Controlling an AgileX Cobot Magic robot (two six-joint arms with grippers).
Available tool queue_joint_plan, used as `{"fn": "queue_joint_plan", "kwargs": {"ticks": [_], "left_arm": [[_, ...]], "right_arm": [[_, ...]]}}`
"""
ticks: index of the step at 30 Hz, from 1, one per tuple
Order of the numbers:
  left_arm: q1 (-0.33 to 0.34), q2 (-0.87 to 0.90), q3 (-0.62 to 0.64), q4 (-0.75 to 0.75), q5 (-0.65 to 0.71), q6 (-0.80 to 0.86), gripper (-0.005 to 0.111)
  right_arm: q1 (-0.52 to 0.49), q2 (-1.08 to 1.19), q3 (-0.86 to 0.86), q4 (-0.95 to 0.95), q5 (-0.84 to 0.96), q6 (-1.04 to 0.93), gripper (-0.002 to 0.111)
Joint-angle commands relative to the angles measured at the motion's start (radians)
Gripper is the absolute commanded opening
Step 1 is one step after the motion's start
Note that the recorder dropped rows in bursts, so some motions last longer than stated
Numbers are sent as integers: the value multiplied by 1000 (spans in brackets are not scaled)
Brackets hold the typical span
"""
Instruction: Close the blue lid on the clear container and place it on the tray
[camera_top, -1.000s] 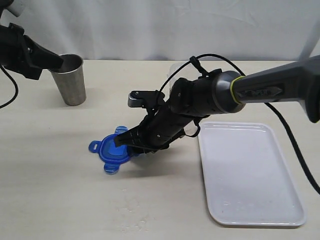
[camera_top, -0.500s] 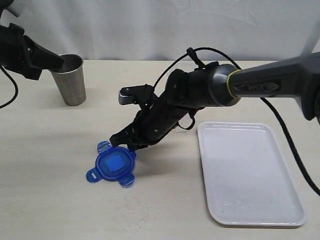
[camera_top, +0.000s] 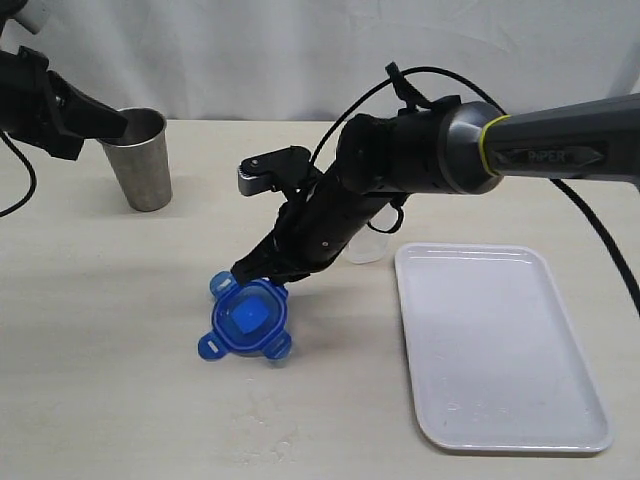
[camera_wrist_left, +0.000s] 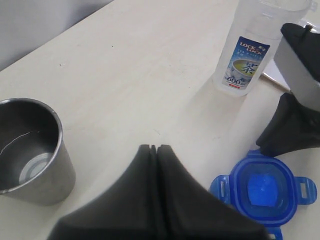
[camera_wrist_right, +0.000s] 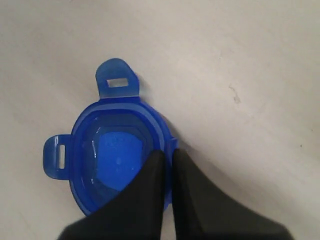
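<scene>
Right wrist view: the right gripper has its fingers clamped on the blue lid's rim, a little above the desk; left fingers pressed together. Lifting level, judged best, keeps hold toward the clear container.
</scene>
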Motion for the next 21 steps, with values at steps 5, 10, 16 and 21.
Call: {"fn": "queue_joint_plan", "kwargs": {"ticks": [5, 10, 16, 21], "left_arm": [[2, -2, 2, -11, 12, -6, 0], [2, -2, 2, -11, 17, -6, 0], [2, -2, 2, -11, 19, -6, 0], [2, -2, 2, -11, 19, -6, 0]], "right_arm": [[1, 22, 3, -107, 69, 22, 6], [1, 31, 3, -111, 87, 13, 26], [1, 31, 3, -111, 102, 13, 40], [1, 39, 3, -111, 102, 13, 40]]}}
